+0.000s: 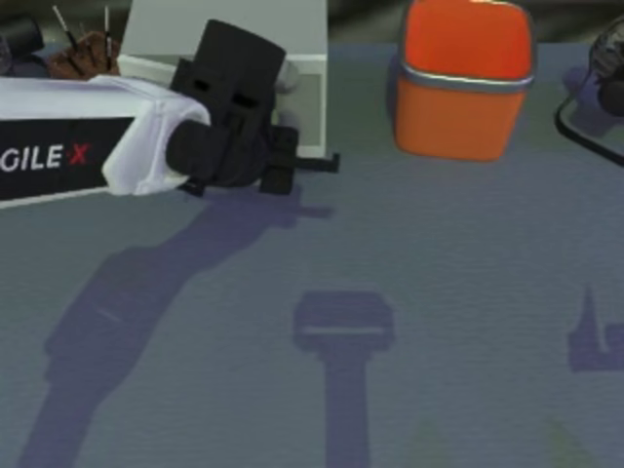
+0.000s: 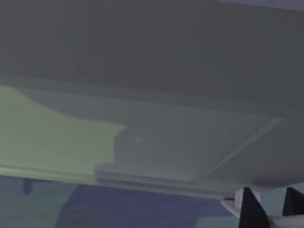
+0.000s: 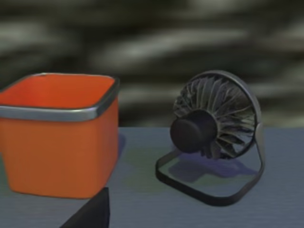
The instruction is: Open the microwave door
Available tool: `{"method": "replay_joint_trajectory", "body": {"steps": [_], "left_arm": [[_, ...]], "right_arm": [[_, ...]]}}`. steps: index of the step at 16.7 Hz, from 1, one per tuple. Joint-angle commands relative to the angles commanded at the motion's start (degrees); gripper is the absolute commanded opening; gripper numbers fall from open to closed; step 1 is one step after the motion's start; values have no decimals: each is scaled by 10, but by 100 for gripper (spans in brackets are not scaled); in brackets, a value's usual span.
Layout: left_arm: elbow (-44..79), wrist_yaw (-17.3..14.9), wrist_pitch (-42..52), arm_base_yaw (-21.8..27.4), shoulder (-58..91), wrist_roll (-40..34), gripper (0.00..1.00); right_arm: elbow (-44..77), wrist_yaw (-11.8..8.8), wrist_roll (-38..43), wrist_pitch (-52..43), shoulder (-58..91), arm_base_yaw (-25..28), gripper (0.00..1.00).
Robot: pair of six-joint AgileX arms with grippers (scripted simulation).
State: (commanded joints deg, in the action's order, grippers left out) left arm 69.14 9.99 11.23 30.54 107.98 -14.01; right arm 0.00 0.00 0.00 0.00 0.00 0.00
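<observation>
The light grey-white microwave (image 1: pixel 175 24) stands at the table's back left. Its door (image 1: pixel 310 107) faces the front, and its greyish window (image 2: pixel 156 137) fills the left wrist view. My left gripper (image 1: pixel 278 161) sits right against the door's front, at the end of the white arm coming in from the left. Its two dark fingertips (image 2: pixel 251 211) stand close together on either side of the white handle bar (image 2: pixel 230 204). Whether the door stands ajar is not visible. My right gripper (image 3: pixel 92 213) is parked off the top view's right, with no part of it showing there.
An orange bin (image 1: pixel 466 78) with a grey rim stands right of the microwave, seen too in the right wrist view as the bin (image 3: pixel 57 137). A black desk fan (image 3: pixel 213 128) sits at the back right corner (image 1: pixel 600 83). A brown holder with sticks (image 1: pixel 83 54) is at the back left.
</observation>
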Motion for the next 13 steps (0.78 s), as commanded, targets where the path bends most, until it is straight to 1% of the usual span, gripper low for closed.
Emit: {"method": "replay_joint_trajectory", "body": {"steps": [7,9,13], "left_arm": [[0,0,0,0,0,0,0],[1,-5,0,4,1,-1,0],[-19,-23,-13,-6,-19,25,0]], "right_arm": [[0,0,0,0,0,0,100],[0,0,0,0,0,0,100],[0,0,0,0,0,0,100]]}}
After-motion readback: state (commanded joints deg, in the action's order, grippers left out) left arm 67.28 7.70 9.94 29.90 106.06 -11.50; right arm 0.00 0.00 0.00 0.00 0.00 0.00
